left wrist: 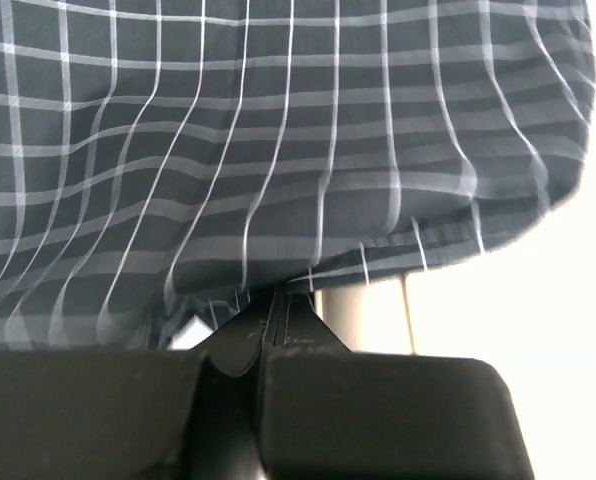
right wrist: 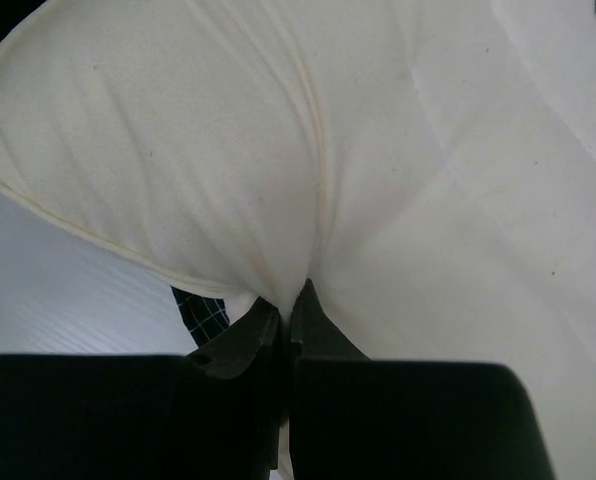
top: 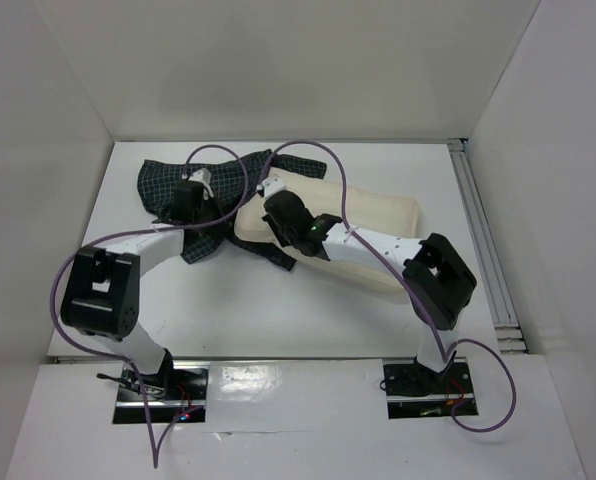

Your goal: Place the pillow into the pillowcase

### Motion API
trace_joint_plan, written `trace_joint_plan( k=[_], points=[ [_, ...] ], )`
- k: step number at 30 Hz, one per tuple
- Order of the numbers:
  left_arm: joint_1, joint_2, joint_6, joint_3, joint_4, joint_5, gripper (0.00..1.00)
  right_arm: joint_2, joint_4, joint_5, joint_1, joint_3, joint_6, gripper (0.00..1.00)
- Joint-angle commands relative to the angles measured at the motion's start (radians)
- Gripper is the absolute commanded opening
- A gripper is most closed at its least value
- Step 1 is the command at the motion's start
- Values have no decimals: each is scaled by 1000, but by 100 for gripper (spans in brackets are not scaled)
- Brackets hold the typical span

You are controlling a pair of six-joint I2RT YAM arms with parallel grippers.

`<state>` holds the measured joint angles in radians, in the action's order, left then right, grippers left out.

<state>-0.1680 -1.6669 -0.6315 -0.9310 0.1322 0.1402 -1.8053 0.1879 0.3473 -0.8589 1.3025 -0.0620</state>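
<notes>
The cream pillow (top: 378, 215) lies across the table's middle right, its left end against the dark checked pillowcase (top: 168, 180), which lies crumpled at the back left. My left gripper (top: 190, 192) is shut on the pillowcase's lower edge (left wrist: 278, 180); a strip of pillow (left wrist: 363, 315) shows under the cloth. My right gripper (top: 278, 208) is shut on a pinched fold of the pillow (right wrist: 308, 180) near its left end. A scrap of pillowcase (right wrist: 206, 312) shows beneath the pillow.
White enclosure walls stand at the back and both sides. A metal rail (top: 483, 240) runs along the table's right edge. Purple cables (top: 338, 185) loop over both arms above the pillow. A strip of pillowcase (top: 268, 255) trails out under the right arm.
</notes>
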Motion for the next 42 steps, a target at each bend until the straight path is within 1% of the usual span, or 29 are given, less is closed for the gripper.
trace_joint_plan(
  k=[1, 4, 10, 13, 16, 17, 19, 20, 21, 22, 24, 28, 31, 32, 33, 34, 36, 37, 38, 40, 41, 42],
  points=[
    [-1, 151, 7, 37, -2, -13, 0, -8, 24, 73, 29, 109, -16, 0],
    [-1, 251, 7, 87, -14, -37, 0, -23, 44, 85, 38, 141, -27, 0],
    [-1, 343, 18, 146, -34, -63, 0, -32, 35, 85, 47, 152, -38, 0],
    [-1, 366, 18, 155, -34, 7, 0, -75, 56, 85, 47, 188, -38, 0],
    [-1, 375, 29, 164, -34, 61, 0, -143, 96, 75, 47, 266, -38, 0],
    [-1, 375, 39, 164, -34, 90, 0, -164, 111, 62, 47, 324, -38, 0],
    [-11, 386, 39, 164, -45, 99, 0, -239, 162, 52, 38, 385, -38, 0],
    [-11, 400, 39, 164, -45, 99, 0, -267, 180, 77, 22, 435, -26, 0],
    [-11, 400, 39, 175, -45, 99, 0, -313, 195, 103, 6, 448, -15, 0],
    [-11, 413, 39, 175, -45, 99, 0, -330, 196, 126, -20, 448, -4, 0],
    [-11, 414, 39, 164, -45, 125, 0, -351, 196, 147, -29, 439, -4, 0],
    [-11, 414, 39, 141, -57, 165, 0, -351, 163, 99, -29, 414, -22, 0],
    [-11, 423, 39, 141, -57, 186, 0, -342, 154, 99, -29, 403, -33, 0],
    [-11, 423, 39, 141, -57, 187, 0, -326, 125, 87, -29, 383, -33, 0],
    [-11, 423, 56, 141, -68, 197, 0, -301, 95, 75, -29, 324, -33, 0],
    [-21, 423, 65, 141, -89, 209, 0, -239, 12, 58, -29, 287, -33, 0],
    [-21, 408, 81, 141, -121, 237, 0, -174, -74, 12, -29, 215, -44, 0],
    [-21, 407, 81, 141, -152, 237, 16, -131, -129, 1, -29, 172, -44, 0],
    [-21, 398, 81, 126, -213, 237, 21, -120, -142, 1, -29, 172, -44, 0],
    [-21, 426, 81, 89, -264, 204, 32, -120, -153, -10, -29, 158, -44, 0],
    [-21, 447, 81, 71, -304, 190, 51, -120, -153, -10, -29, 158, -44, 0],
    [-21, 470, 81, 31, -322, 174, 61, -120, -153, -10, -29, 158, -44, 0]
  ],
)
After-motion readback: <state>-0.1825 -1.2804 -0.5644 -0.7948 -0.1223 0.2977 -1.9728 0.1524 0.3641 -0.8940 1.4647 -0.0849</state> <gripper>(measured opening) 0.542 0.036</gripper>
